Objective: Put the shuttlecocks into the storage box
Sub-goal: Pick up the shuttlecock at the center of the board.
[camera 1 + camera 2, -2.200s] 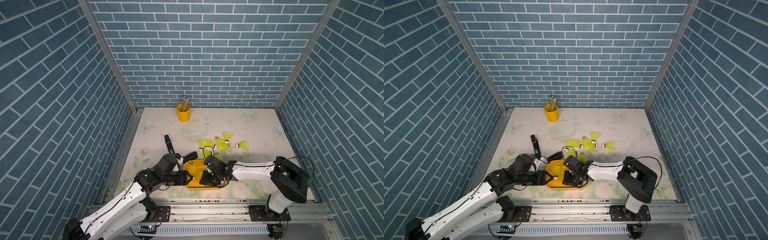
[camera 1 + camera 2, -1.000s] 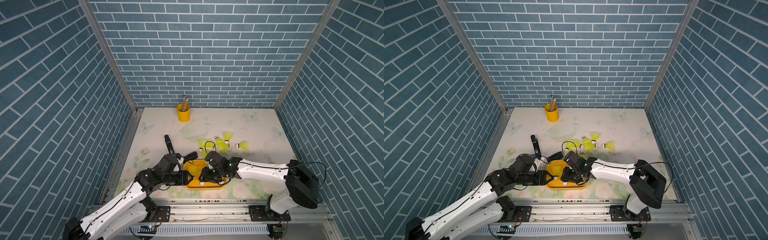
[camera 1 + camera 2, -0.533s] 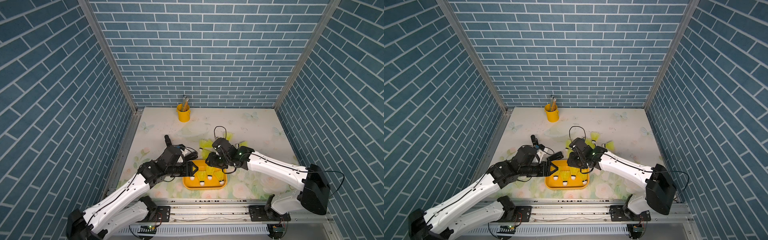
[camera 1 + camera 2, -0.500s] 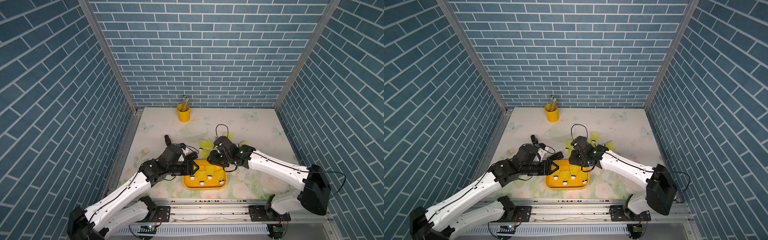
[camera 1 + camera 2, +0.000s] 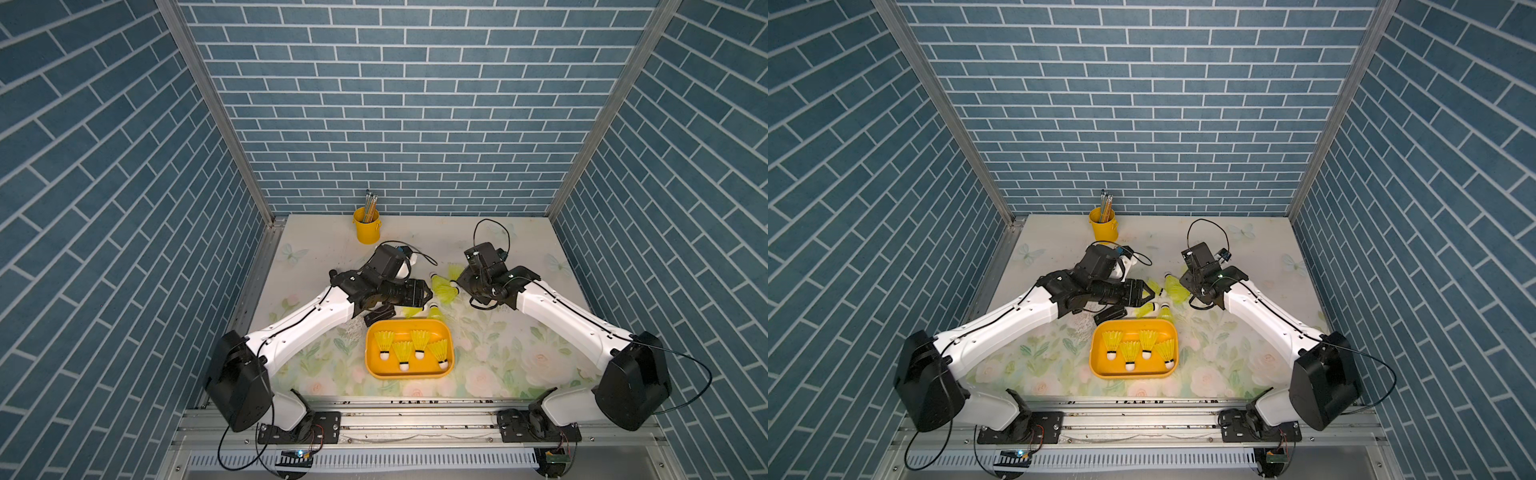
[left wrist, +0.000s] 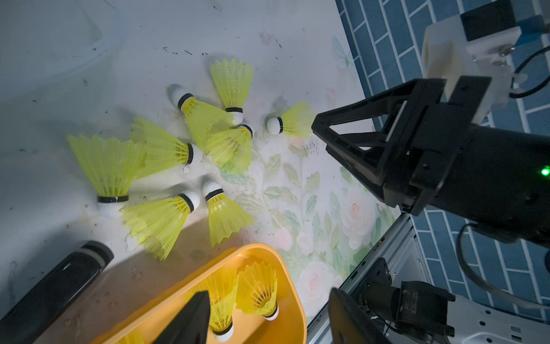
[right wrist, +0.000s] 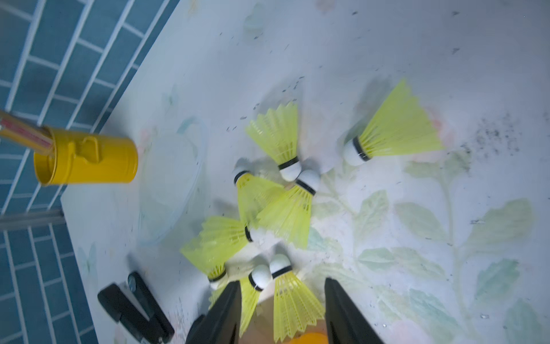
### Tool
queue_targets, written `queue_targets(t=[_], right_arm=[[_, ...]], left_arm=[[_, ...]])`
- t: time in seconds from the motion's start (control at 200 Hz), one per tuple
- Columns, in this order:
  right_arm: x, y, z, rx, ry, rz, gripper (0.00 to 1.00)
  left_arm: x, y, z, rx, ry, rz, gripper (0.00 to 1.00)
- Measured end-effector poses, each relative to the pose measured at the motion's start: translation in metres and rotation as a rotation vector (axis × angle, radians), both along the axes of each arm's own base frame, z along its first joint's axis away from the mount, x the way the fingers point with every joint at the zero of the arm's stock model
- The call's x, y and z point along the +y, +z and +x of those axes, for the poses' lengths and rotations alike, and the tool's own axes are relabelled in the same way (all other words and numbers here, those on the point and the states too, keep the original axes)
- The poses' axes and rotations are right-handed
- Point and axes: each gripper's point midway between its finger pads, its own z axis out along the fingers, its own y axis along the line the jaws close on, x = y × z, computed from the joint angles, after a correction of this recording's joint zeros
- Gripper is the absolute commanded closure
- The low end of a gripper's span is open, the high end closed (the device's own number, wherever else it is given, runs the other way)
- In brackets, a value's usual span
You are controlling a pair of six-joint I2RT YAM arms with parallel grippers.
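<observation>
- Clearing the loose shuttlecocks point(image 6: 208, 119) is the step in hand. About eight lie tumbled on the table point(image 5: 519, 249) just beyond the storage box point(image 5: 376, 370), several of them touching or overlapping.
- Four others point(image 5: 401, 351) sit side by side inside the box.
- The left gripper point(image 5: 1148, 296) and right gripper point(image 7: 282, 281) flank the cluster, both with jaws parted and empty.
- Best judged: take an outlying one first, pinch its skirt near the black band, and come straight down so neighbours aren't dragged.
- The arms are close together, so one should move at a time, clear of the black cylinder point(image 6: 53, 286) beside the box.
</observation>
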Motion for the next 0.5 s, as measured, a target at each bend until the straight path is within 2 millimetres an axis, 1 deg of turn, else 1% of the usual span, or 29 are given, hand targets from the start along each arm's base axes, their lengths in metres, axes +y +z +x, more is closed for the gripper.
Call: queue_targets(t=[0.08,0.195,0.335,0.42,0.5], right_arm=[[-0.013,-0.008,0.009,0.015,-0.085,-0.018,0.50],[-0.025,-0.015,0.020,0.030,-0.186,-0.026,0.49],[-0.038,-0.029,0.027,0.063,-0.305,0.009,0.49],[-0.042,-0.040,0.029,0.095,-0.377,0.039,0.49],[-0.045,-0.052,0.031,0.126,-0.435,0.061,0.49]], left_arm=[[-0.011,0.002,0.013,-0.017,-0.016,0.000,0.31],[-0.024,0.000,0.027,-0.028,-0.039,0.003,0.31],[-0.034,-0.015,0.037,-0.013,-0.064,0.018,0.31],[-0.041,-0.025,0.041,-0.003,-0.083,0.029,0.31],[-0.049,-0.030,0.046,-0.004,-0.109,0.031,0.31]])
